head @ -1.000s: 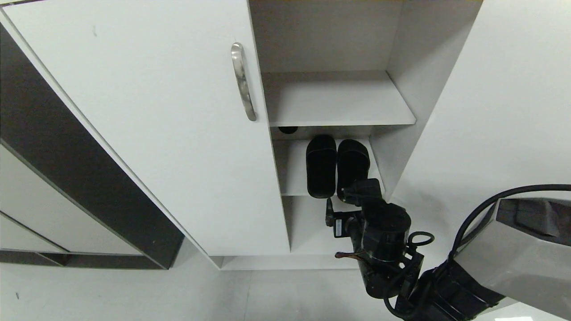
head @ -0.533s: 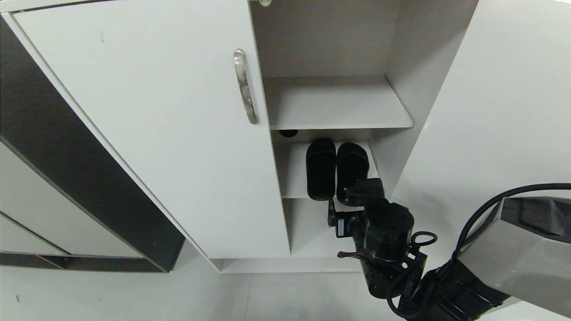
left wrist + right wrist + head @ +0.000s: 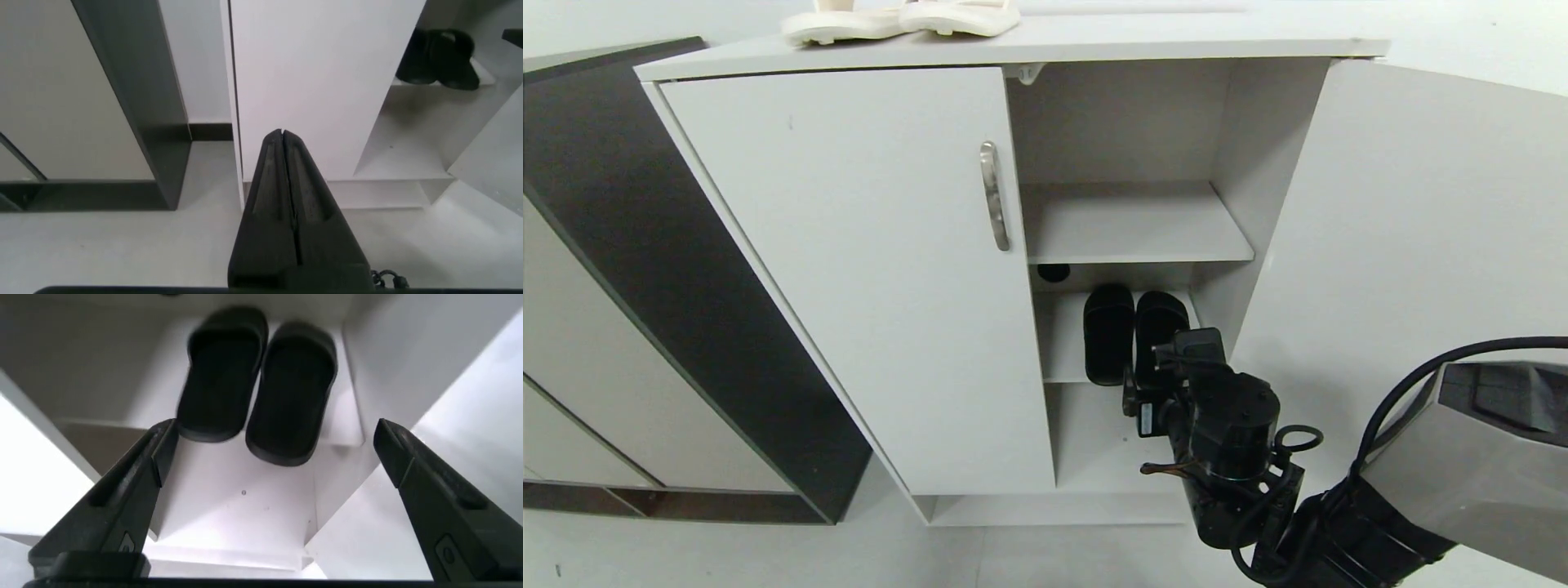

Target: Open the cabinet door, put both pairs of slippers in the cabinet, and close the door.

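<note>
Slippers (image 3: 1108, 335), black, paired on middle shelf (image 3: 1058, 347); right gripper (image 3: 275, 433) wide open, empty, near them; left gripper (image 3: 282, 143) closed, empty; cream pair (image 3: 898, 18) atop cabinet (image 3: 1176, 45).

Black slippers (image 3: 1134, 333) lie side by side on the cabinet's (image 3: 1176, 47) middle shelf (image 3: 1062, 343). Cream slippers (image 3: 900, 20) sit on top. The right door (image 3: 1405, 229) stands open.

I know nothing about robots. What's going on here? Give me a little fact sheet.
Right door: open
Left door: closed
Black slippers: side by side on the middle shelf
Pale slippers: on top of the cabinet
Right claw: open, in front of the black slippers, not touching
Left claw: shut, facing the left door
</note>
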Controlling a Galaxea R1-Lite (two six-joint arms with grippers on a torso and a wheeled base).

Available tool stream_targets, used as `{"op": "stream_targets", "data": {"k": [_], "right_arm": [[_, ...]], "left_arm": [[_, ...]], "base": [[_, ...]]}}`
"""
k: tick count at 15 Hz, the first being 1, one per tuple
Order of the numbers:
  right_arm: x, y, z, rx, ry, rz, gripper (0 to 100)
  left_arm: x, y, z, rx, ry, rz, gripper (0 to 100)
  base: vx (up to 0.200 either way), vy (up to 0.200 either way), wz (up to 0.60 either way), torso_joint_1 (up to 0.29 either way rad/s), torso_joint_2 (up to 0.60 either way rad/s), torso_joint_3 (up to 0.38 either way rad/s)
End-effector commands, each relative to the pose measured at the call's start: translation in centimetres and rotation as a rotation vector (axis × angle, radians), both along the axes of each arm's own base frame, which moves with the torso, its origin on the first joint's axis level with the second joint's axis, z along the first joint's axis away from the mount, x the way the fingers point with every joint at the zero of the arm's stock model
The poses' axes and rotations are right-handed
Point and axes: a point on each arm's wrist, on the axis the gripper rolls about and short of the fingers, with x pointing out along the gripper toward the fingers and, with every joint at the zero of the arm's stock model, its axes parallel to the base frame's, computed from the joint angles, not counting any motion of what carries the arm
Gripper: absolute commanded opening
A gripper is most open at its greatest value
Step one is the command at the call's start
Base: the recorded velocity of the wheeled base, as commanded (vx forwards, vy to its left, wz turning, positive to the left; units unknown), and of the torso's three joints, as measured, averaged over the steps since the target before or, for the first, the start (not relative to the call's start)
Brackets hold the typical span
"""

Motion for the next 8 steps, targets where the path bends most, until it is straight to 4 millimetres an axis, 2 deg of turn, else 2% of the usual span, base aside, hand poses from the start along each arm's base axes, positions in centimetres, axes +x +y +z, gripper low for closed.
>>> {"op": "stream_targets", "data": {"k": [1,6,8], "right_arm": [[0.0,0.0,0.0,0.0,-0.001,0.0,100],[0.0,0.0,0.0,-0.001,0.0,0.0,100],[-1.1,-0.8,0.0,-0.019,0.02,0.074,100]], "left_arm": [[0.0,0.0,0.0,0.0,0.001,0.001,0],[0.0,0.0,0.0,0.0,0.001,0.003,0],[0.0,0.0,0.0,0.001,0.001,0.001,0]], "base": [[0.0,0.0,0.0,0.007,0.01,0.203],[0.0,0.0,0.0,0.001,0.01,0.201],[0.0,0.0,0.0,0.005,0.0,0.178]]}}
